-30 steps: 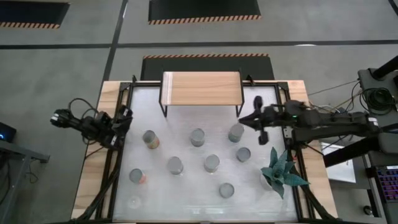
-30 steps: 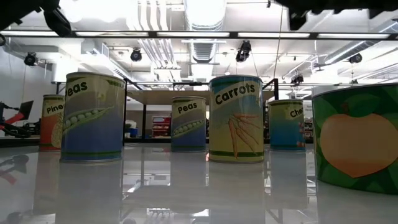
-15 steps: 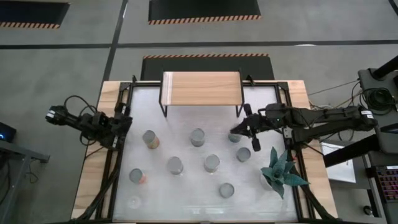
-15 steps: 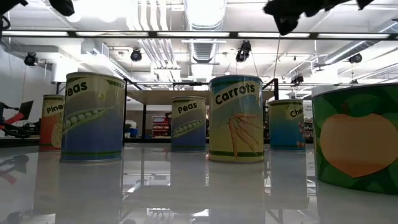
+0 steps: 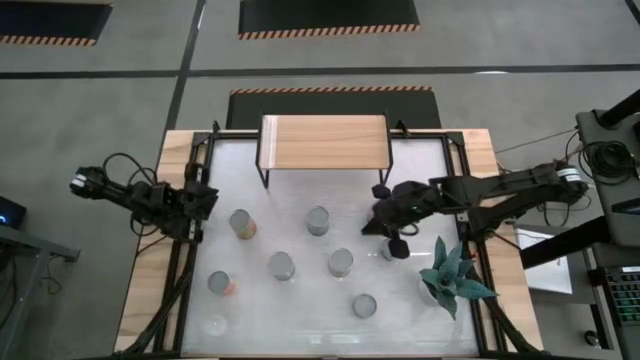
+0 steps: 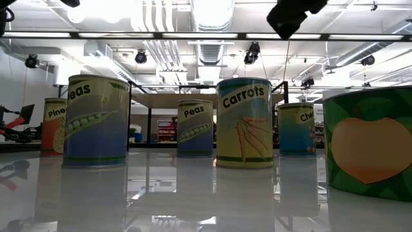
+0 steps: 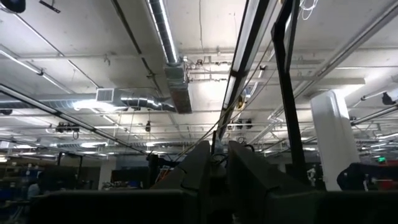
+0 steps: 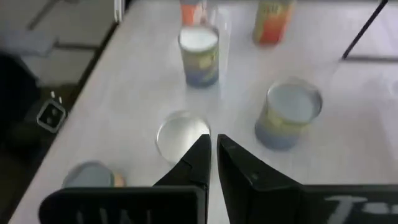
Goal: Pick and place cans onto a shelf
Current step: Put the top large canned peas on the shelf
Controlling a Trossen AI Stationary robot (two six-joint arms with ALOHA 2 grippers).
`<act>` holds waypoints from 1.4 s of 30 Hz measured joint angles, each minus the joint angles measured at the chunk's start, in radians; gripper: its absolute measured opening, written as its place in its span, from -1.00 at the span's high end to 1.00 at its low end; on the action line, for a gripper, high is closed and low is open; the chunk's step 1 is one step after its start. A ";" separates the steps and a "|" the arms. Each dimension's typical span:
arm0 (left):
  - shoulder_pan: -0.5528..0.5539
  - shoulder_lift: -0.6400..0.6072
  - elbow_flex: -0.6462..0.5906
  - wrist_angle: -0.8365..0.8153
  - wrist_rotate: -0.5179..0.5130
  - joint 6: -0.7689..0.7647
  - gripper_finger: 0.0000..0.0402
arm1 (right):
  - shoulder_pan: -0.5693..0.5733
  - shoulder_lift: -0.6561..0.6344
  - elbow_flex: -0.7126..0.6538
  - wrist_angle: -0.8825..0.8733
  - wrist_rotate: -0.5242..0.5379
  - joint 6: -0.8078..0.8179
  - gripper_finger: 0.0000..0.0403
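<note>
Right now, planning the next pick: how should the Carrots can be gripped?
I'd grip the Carrots can across its curved side wall near the top, coming straight down from above: it stands upright, with open space either side for the fingers.

light: bright, from ceiling tubes (image 6: 206, 13) | glare: glossy table (image 6: 193, 193) mirrors cans (image 6: 244, 122) | blur: nearest can, beside table's edge

Seven cans (image 5: 282, 265) show on the table from above, plus one shelf (image 5: 323, 141) and one plant (image 5: 452, 276).
</note>
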State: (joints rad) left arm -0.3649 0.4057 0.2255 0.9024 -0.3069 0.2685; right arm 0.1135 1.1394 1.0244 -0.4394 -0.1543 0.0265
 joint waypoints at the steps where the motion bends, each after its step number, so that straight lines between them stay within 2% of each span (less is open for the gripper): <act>1: 0.000 0.003 0.003 -0.003 0.000 0.005 0.80 | 0.000 0.021 0.029 -0.040 -0.001 0.000 0.91; 4: 0.000 0.007 0.005 -0.004 0.000 0.011 0.80 | -0.003 0.089 0.108 -0.201 0.007 0.010 0.91; 10: 0.000 0.007 0.005 -0.002 0.000 0.012 0.80 | -0.019 0.187 0.220 -0.458 0.160 0.104 0.91; 20: 0.000 0.006 0.005 0.007 0.000 0.012 0.80 | -0.022 0.265 0.237 -0.456 0.147 -0.086 0.91; 32: 0.000 0.007 0.005 0.013 -0.001 0.012 0.80 | -0.020 0.351 0.298 -0.445 0.147 -0.044 0.91; 42: 0.000 0.007 0.005 0.013 -0.001 0.012 0.80 | -0.022 0.334 0.304 -0.391 0.152 -0.074 0.91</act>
State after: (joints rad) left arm -0.3649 0.4129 0.2306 0.9154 -0.3076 0.2802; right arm 0.0910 1.4734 1.3285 -0.8300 -0.0025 -0.0475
